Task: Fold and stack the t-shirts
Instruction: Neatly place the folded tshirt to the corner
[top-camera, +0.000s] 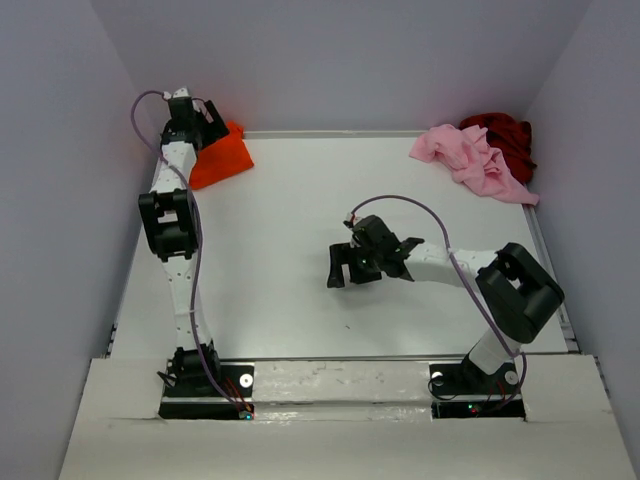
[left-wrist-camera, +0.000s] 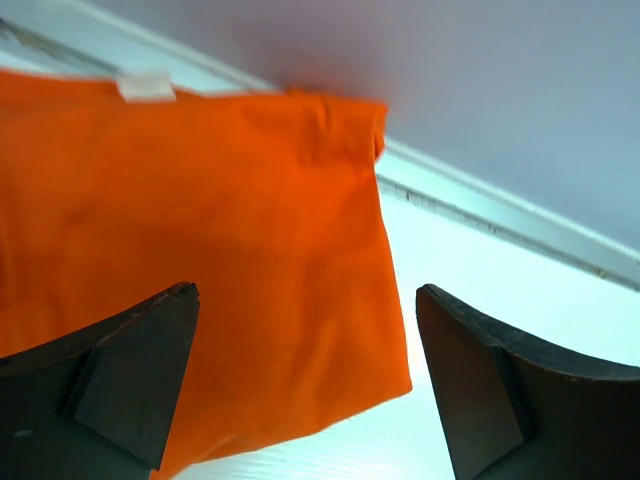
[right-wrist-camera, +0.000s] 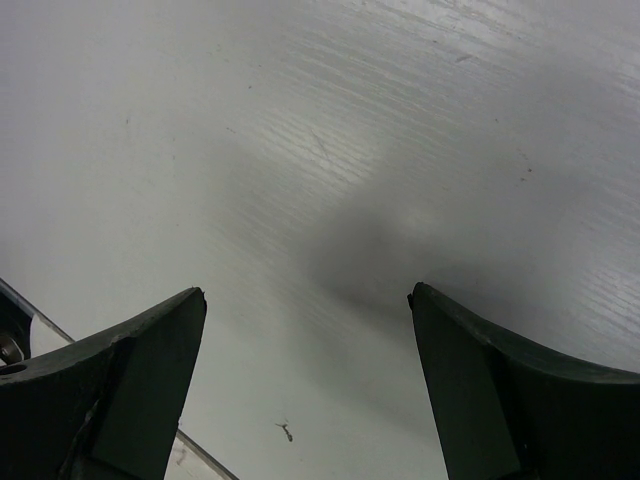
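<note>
As things stand: no shirt held.
Left gripper (left-wrist-camera: 305, 295): wide, over orange shirt (left-wrist-camera: 200, 230), tabletop's (top-camera: 300, 200) far-left corner.
Right gripper (right-wrist-camera: 306, 292): wide, mid-tabletop.
Pink shirt (top-camera: 465, 155), red shirt (top-camera: 508, 135): heaped, far-right corner.
Risk: left pinch may catch several layers and bunch the fold.

The right gripper (right-wrist-camera: 307, 293) hung over the white table (right-wrist-camera: 300, 120), its two dark fingers (right-wrist-camera: 130, 390) spread wide apart. A soft grey shadow (right-wrist-camera: 380, 250) lay on the grained surface between them. A tiny dark mark (right-wrist-camera: 285, 432) sat nearer, and the table's edge (right-wrist-camera: 25, 312) showed beside the left finger.
</note>
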